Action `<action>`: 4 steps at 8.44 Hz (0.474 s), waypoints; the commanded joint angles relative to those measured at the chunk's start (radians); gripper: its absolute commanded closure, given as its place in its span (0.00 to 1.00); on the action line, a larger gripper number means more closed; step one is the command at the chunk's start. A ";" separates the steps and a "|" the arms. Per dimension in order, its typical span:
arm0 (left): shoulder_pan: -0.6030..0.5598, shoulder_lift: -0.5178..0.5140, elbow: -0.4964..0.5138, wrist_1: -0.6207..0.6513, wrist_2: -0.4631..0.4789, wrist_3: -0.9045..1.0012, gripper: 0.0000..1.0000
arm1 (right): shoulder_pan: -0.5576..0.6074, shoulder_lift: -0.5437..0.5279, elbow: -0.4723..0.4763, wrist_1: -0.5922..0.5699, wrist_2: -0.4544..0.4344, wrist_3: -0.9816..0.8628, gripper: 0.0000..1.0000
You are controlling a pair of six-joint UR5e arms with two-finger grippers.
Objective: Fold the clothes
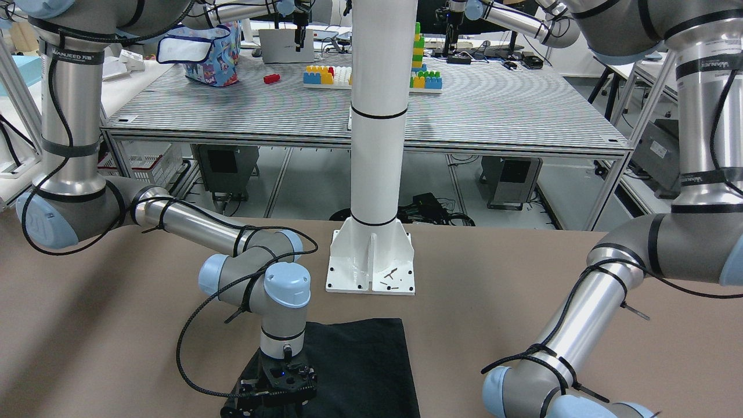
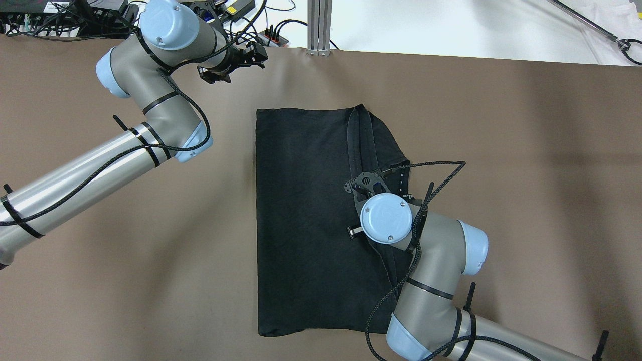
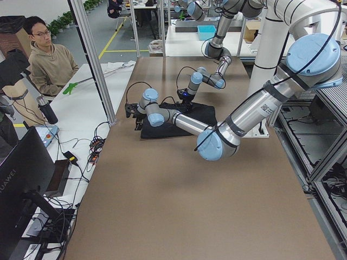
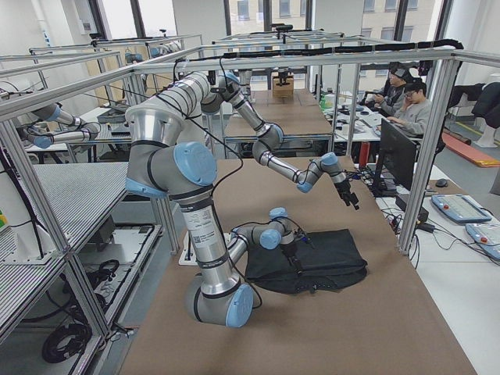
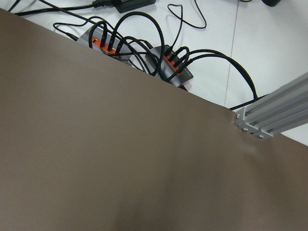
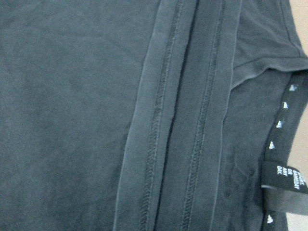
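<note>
Item: one plain black soft-fabric garment (image 2: 301, 225), roughly rectangular. It lies flat at mid-table on the brown tabletop (image 2: 501, 150), its long sides running from the robot's edge toward the far edge. It is in front of the white pillar base (image 1: 371, 261) and apart from it.
- Condition: left portion smooth. Along the right side a flap lies doubled over, with two stitched hemmed edges (image 6: 163, 120) running side by side. A black label strip with small white marks (image 6: 284, 144) sits beside them.

Right gripper (image 2: 372, 183): pointed down over the garment's right-hand flap, close to the cloth. Fingers parted wide.

Left gripper (image 2: 253, 56): above bare tabletop near the far edge, left of the garment and clear of it. Fingers parted wide.

Beyond the far edge: orange-and-grey power strips with black cables (image 5: 168, 62) and an aluminium frame post (image 5: 274, 113).
</note>
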 commanded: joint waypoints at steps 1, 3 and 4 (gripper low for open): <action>0.002 -0.005 0.000 0.003 0.000 0.000 0.00 | 0.005 -0.015 -0.005 0.010 0.000 -0.019 0.05; 0.000 0.000 -0.014 0.003 0.000 0.000 0.00 | 0.029 -0.021 -0.005 0.011 0.001 -0.104 0.05; 0.000 0.000 -0.019 0.015 0.000 0.000 0.00 | 0.057 -0.024 -0.005 0.011 0.003 -0.140 0.05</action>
